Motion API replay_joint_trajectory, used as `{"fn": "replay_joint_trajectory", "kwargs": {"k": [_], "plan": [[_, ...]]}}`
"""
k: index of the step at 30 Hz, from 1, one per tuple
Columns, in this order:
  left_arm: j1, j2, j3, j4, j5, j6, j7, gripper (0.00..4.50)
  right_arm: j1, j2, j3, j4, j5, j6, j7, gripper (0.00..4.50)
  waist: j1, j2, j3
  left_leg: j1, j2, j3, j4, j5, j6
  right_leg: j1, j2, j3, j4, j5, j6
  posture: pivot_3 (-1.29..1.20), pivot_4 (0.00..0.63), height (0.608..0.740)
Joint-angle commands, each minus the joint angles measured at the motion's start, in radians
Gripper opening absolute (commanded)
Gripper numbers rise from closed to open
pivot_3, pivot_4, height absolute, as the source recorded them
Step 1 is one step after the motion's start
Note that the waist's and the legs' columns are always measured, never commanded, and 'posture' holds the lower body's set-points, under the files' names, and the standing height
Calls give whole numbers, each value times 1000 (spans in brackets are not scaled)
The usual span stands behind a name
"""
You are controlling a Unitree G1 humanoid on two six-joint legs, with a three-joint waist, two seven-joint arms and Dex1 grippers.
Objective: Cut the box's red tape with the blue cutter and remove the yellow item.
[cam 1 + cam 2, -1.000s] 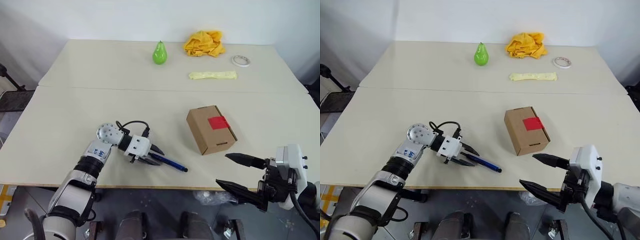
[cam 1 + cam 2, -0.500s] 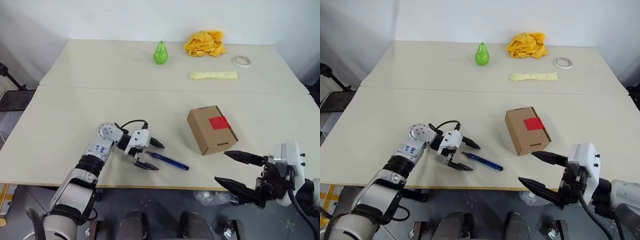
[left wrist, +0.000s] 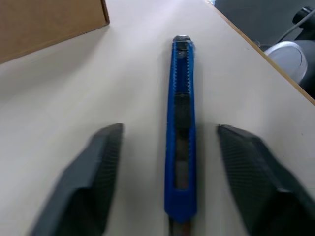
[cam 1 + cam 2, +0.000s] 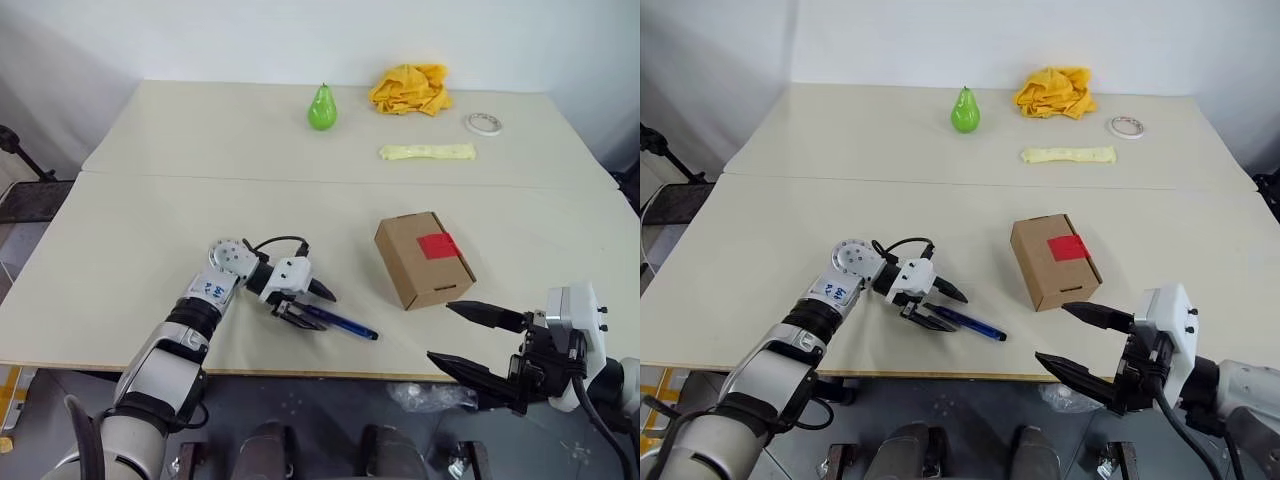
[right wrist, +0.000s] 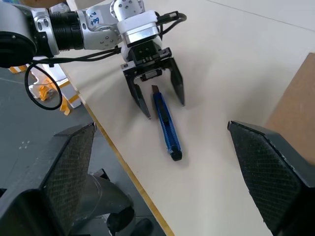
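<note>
The blue cutter (image 4: 340,322) lies flat near the table's front edge, left of the box. My left gripper (image 4: 312,306) is open and down at the table, one black finger on each side of the cutter's near end. In the left wrist view the cutter (image 3: 181,123) sits between the fingers (image 3: 93,177) with a gap on both sides. The brown box (image 4: 422,260) stands closed, with the red tape (image 4: 437,245) on its top. My right gripper (image 4: 439,332) hangs open off the front edge, right of the cutter and below the box. The yellow item is in plain view.
At the back stand a green pear (image 4: 320,106), a yellow-orange cloth heap (image 4: 408,87), a tape roll (image 4: 482,122) and a pale yellow strip (image 4: 426,152). A seam crosses the table behind the box. The front edge runs just below the cutter.
My left gripper opened wide, slid a little along the cutter toward the box, then narrowed around it. The cutter, the box and my right gripper stayed put.
</note>
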State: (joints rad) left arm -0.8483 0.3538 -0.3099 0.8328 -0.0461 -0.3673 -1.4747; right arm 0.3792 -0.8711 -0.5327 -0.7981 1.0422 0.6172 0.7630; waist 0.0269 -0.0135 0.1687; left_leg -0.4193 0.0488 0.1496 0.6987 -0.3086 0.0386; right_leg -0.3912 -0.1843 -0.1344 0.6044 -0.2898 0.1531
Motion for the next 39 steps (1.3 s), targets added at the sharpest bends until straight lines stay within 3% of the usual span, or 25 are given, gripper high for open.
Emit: {"fn": "replay_joint_trajectory", "kwargs": {"k": [1,4,6,11,14,17,19,21,28,35,39], "plan": [[40,20,-39,52,73,-2,14,1805,7,11,-25,-28,13,-9,-1,4500,0,0,0,0,0,0,0,0,1,0,0,0,0,0,0,0,150,740],[45,19,-42,60,77,-9,13,836,9,12,-26,-28,12,-11,-2,4500,0,1,0,1,0,-1,0,0,3,1,0,0,1,1,-2,0,150,740],[44,12,-40,63,81,-19,33,457,11,13,-28,-29,14,-11,-1,4500,0,1,0,2,0,-1,0,0,5,1,0,0,0,2,-3,0,150,740],[32,-5,-19,58,64,-53,73,458,5,12,-23,-28,26,-9,1,4500,2,1,-1,1,0,-1,0,1,5,1,0,0,0,3,-2,0,150,740],[27,-9,11,44,39,-161,100,458,-5,12,-20,-28,64,3,-14,4500,1,1,-1,1,0,-1,0,1,5,1,-1,0,0,3,-2,0,150,740],[31,-6,107,-51,-81,-213,104,458,-40,-48,-40,-10,424,56,-198,4500,-3,1,2,-1,1,-1,0,1,5,-2,-1,0,1,3,-2,0,150,740],[56,24,135,-146,-132,-283,73,458,-33,-151,-31,18,751,54,-390,4500,-6,1,5,-2,3,-1,-1,2,3,-3,-1,0,1,3,-2,0,150,740],[85,48,144,-248,-166,-282,54,458,-28,-219,14,39,915,51,-501,4500,-10,1,6,-2,5,0,-2,3,1,-3,-1,1,1,3,-2,0,150,740],[135,64,144,-442,-172,-198,134,458,-146,-248,212,33,930,9,-686,4500,-2,0,7,-3,0,0,-1,3,1,-1,0,0,-2,4,-1,0,150,740],[163,52,113,-508,-151,-169,183,458,-349,-159,422,84,930,19,-815,4500,-5,0,7,-4,1,1,-2,3,1,-1,0,0,-3,4,0,0,150,740],[179,58,97,-524,-149,-171,183,458,-415,-105,464,119,930,35,-852,4500,-5,1,7,-4,1,1,-2,3,1,-2,0,1,-3,4,0,0,150,740]]}}
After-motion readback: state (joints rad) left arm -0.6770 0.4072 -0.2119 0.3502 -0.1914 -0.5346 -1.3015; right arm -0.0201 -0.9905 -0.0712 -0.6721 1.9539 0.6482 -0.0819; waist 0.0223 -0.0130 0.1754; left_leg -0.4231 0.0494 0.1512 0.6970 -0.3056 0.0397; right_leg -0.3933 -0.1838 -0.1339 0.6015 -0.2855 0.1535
